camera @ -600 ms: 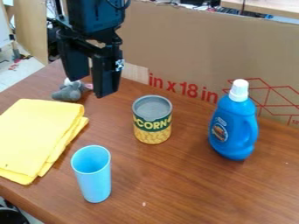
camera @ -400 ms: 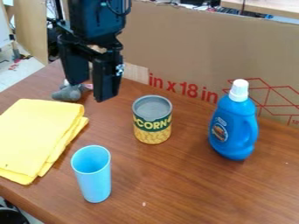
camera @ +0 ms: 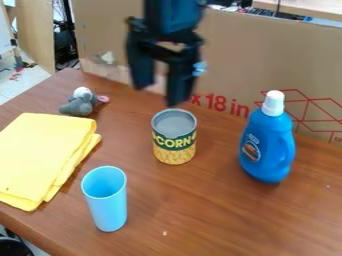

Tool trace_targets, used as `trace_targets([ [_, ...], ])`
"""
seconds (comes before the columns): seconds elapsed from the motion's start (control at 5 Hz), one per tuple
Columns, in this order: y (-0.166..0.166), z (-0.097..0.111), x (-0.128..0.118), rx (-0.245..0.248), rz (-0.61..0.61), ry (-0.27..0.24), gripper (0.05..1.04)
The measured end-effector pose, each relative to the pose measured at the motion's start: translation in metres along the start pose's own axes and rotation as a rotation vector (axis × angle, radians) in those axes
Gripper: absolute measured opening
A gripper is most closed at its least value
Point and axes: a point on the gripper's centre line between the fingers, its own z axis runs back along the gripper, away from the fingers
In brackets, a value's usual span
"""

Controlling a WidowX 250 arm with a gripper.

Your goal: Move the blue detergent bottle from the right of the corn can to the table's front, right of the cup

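Can: a short metal food can with a grey lid and a green-and-yellow label (camera: 174, 142), upright near the middle of the brown wooden surface (camera: 220, 210).
Claw: the black two-finger claw (camera: 159, 96) hangs pointing down, just above and slightly left of the can's top in the camera view. Its fingers stand wide apart with nothing between them; whether a tip touches the rim, I cannot tell for certain.
Progress: the claw looks close to the can, but no grip has been made. The can stands on the surface, not lifted; anything beyond that cannot be judged.
Cup: a tall light-blue plastic cup (camera: 107, 202), upright and open, toward the near edge.
Bottle: a blue plastic bottle with a white cap (camera: 268, 147), upright on the can's other side.
Cloth: a folded yellow cloth (camera: 47, 155), flat near the cup.
Toy: a small grey plush toy (camera: 80, 104), just behind the cloth.
Backdrop: a brown cardboard panel (camera: 267, 55) behind everything.
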Motion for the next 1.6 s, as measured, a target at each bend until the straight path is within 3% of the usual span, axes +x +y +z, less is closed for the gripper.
trace_targets([
  [0.2, -0.012, -0.003, 0.028, -0.010, -0.046, 0.008, 1.001],
  [0.6, -0.010, -0.001, 0.070, -0.011, -0.055, -0.043, 1.001],
  [0.8, -0.011, -0.009, 0.089, -0.035, -0.092, -0.044, 1.001],
  [1.0, -0.013, -0.019, 0.102, -0.039, -0.097, -0.027, 1.001],
  [1.2, -0.028, -0.034, 0.112, -0.040, -0.133, 0.024, 1.001],
  [1.6, -0.034, -0.034, 0.108, -0.044, -0.182, 0.064, 1.001],
])
